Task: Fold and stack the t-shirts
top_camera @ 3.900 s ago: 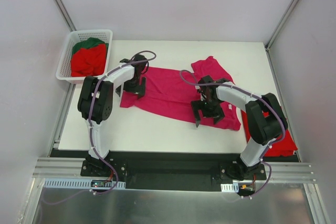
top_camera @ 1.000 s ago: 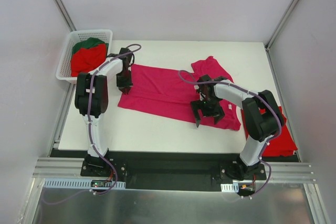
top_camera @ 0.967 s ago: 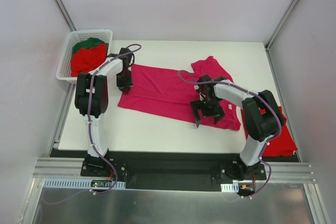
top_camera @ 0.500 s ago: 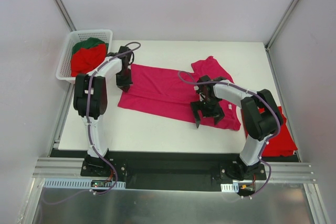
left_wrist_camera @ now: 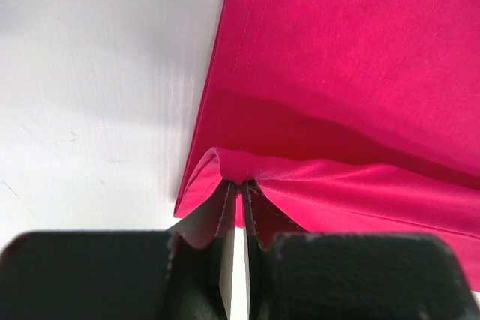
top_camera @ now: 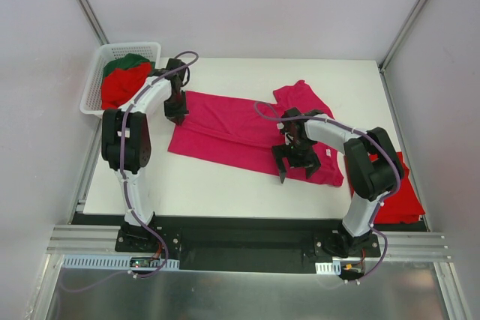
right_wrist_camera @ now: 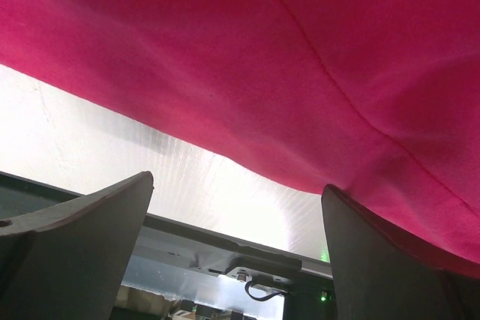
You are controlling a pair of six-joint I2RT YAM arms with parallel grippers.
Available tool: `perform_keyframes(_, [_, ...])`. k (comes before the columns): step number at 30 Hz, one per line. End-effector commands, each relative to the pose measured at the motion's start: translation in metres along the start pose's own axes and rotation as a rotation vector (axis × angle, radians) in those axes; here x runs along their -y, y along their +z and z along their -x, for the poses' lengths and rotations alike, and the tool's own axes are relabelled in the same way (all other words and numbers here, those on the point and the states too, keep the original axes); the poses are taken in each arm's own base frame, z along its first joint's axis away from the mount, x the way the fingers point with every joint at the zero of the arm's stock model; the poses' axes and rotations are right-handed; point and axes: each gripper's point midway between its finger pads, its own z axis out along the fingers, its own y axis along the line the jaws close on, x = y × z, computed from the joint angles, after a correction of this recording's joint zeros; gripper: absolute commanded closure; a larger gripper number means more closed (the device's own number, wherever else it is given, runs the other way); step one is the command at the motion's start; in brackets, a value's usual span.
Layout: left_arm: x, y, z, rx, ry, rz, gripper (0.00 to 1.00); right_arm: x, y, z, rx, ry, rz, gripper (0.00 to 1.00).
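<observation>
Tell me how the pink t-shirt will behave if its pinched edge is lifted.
Probably floppy: the pink t-shirt puckers into a soft fold at the shut left gripper. Likely it would drape and drag, as most lies spread flat.

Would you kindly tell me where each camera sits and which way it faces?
Top external: above and behind, looking down on table, pink shirt, left arm, right arm.
Left wrist: on the left arm, facing down; left fingers shut on the shirt's edge.
Right wrist: on the right arm, facing the table's near edge; right fingers open.
Shared: all show the pink shirt.
</observation>
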Motion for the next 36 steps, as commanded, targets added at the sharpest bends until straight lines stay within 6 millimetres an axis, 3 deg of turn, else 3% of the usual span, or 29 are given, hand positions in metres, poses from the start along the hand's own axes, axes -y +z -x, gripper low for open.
perform_keyframes(1, [-0.003, -0.018, 0.012, 0.033, -0.016, 0.002, 0.95, 0.001, -0.003, -0.007, -0.019, -0.019, 0.003, 0.01])
perform_keyframes(15, [0.006, -0.011, 0.015, -0.011, -0.013, -0.019, 0.85, 0.004, -0.005, -0.008, -0.021, -0.029, -0.014, 0.02])
perform_keyframes(25, [0.007, -0.01, 0.025, -0.005, -0.002, -0.016, 0.92, 0.003, -0.003, -0.008, -0.025, -0.026, -0.01, 0.02])
perform_keyframes(36, [-0.004, 0.006, -0.002, -0.083, 0.001, 0.037, 0.88, 0.001, 0.0, -0.007, -0.036, -0.018, -0.003, 0.02])
